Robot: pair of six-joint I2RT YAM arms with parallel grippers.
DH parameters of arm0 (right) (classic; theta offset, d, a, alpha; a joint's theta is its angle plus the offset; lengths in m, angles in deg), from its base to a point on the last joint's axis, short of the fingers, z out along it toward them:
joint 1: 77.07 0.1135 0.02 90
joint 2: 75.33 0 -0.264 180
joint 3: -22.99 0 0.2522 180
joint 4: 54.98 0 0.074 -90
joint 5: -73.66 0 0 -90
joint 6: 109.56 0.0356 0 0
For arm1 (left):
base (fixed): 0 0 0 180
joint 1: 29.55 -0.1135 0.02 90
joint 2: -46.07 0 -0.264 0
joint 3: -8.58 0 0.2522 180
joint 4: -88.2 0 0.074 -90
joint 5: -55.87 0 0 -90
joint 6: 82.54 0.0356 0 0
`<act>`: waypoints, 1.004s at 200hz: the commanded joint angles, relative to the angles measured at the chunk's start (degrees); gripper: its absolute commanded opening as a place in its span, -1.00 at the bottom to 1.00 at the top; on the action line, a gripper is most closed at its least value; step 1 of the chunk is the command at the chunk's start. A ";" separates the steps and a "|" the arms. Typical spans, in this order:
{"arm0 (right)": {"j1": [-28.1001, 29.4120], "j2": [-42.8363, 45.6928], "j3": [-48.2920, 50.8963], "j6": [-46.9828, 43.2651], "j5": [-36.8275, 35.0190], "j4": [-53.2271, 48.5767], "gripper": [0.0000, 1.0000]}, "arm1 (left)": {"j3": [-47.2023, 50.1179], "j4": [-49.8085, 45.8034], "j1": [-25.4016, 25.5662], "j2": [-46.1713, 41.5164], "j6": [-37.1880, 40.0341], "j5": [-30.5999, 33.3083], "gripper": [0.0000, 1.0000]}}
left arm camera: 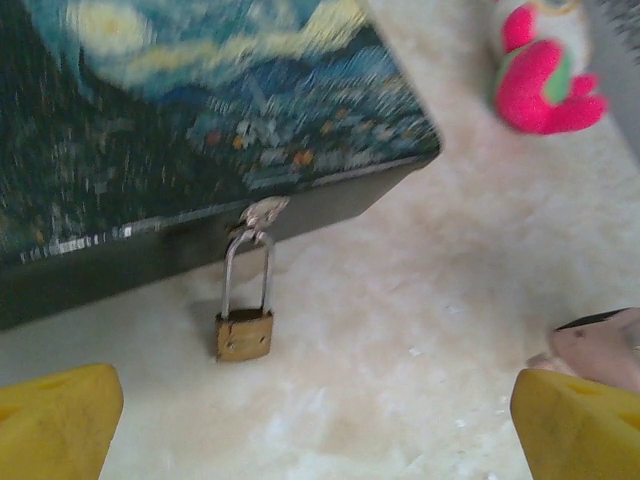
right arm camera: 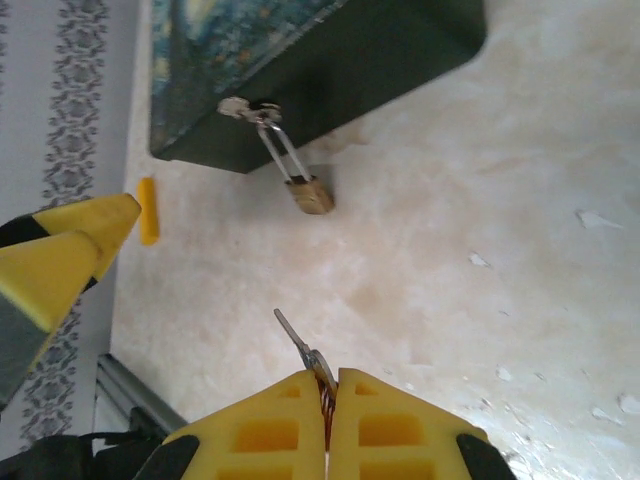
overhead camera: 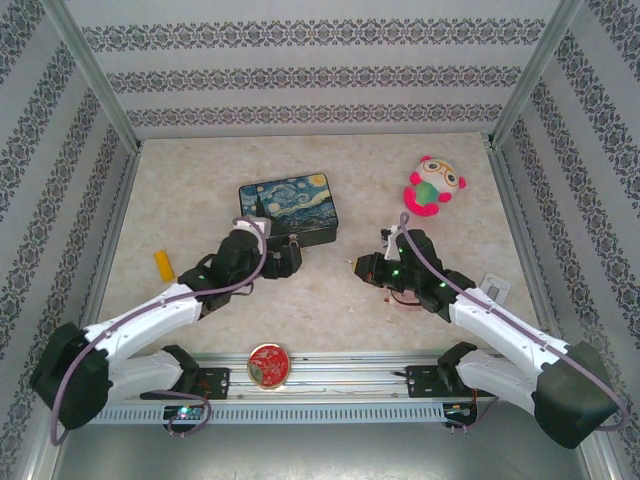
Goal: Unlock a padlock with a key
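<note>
Right hand (right arm camera: 326,378) pinching key (right arm camera: 296,338), padlock (right arm camera: 313,195) well apart

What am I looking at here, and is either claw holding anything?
Two robot arms are bolted at the near edge of a table, each ending in a two-finger gripper with yellow pads. One picture looks down from above and behind them; the other two come from a camera on each wrist. On the table lie a Starry Night box, a pink plush toy and a small yellow piece. A brass padlock is hooked through the box's latch. The left gripper is open, facing the padlock, holding nothing. The right gripper is shut on the key, its blade pointing toward the padlock.
</note>
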 commanded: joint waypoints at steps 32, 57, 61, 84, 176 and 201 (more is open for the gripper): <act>2.37 -4.67 0.18 1.60 -8.99 -1.85 -1.00 | -2.63 6.25 2.32 13.05 -4.48 9.43 0.70; 2.06 -6.53 0.51 2.18 -10.03 -0.74 -1.00 | -5.19 7.24 3.03 19.32 -4.88 11.48 0.63; 1.98 -6.66 0.68 2.19 -9.99 -0.39 -1.00 | -5.58 7.37 3.12 20.24 -4.80 11.72 0.61; 0.94 -6.74 1.66 2.84 -10.20 1.02 -1.00 | -7.82 8.14 3.39 24.66 -4.28 12.87 0.47; 0.00 -7.50 1.08 0.19 -13.07 0.03 -1.00 | -15.30 3.69 5.45 34.29 -3.24 21.59 0.05; 0.57 -10.05 -0.20 -0.46 -13.14 0.10 -1.00 | -16.80 1.88 6.94 35.49 -2.81 24.43 -0.05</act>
